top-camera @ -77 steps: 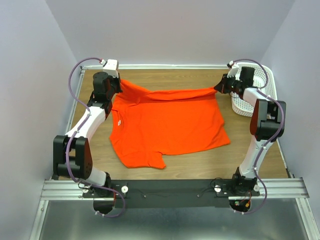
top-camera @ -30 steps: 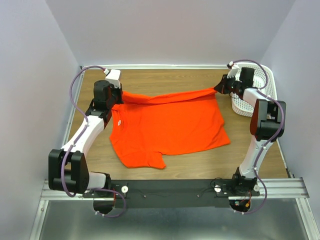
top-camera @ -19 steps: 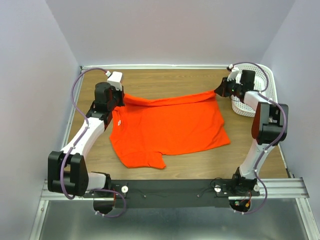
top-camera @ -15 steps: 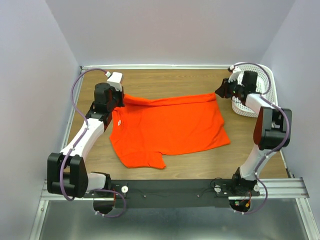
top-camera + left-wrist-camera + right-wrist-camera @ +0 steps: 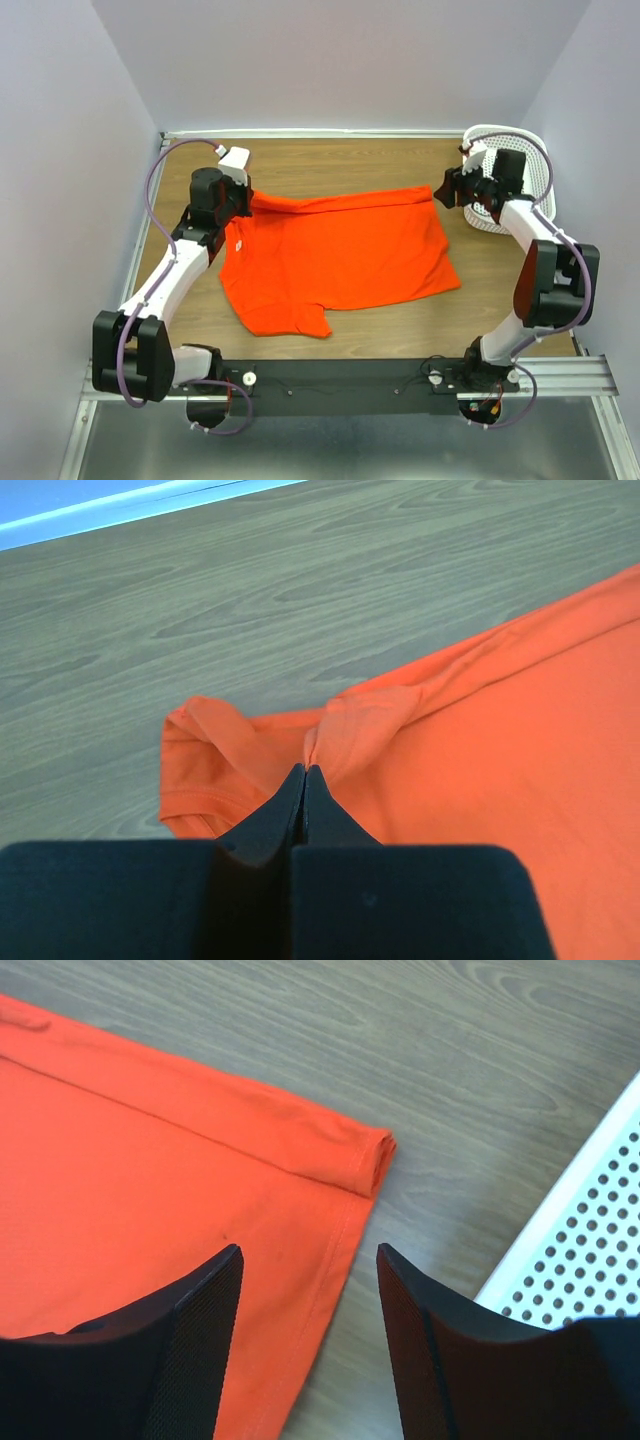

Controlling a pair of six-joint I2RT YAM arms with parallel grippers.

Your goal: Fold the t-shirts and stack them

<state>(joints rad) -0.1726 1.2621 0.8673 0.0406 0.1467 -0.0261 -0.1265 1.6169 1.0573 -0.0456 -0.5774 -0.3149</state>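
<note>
Fabric fills the middle of the table [image 5: 350, 160] from the overhead view: one orange-red t-shirt [image 5: 335, 250] lies folded in half lengthwise, neck end to the left, a sleeve poking toward the near edge. The left jaws sit at its far-left corner, and the right jaws hang just off its far-right corner, beside the white basket [image 5: 535, 170] at the far right. I can see only this one shirt, and no stack anywhere.

Over to the left wrist camera, and those jaws are pressed tight together with a pinch of the t-shirt [image 5: 500, 730] caught between the tips. The cloth puckers up into them, and bare table [image 5: 300, 570] lies beyond.

Now the right wrist camera: its jaws stand well apart with nothing between them, poised above the t-shirt [image 5: 130, 1160] corner. A narrow band along the far edge is turned over on itself there, ending in a little rolled tip near the basket [image 5: 590, 1250] rim.

My read is that it's early days. The t-shirt is already folded in half lengthwise; the remaining folds and all the stacking are left.
</note>
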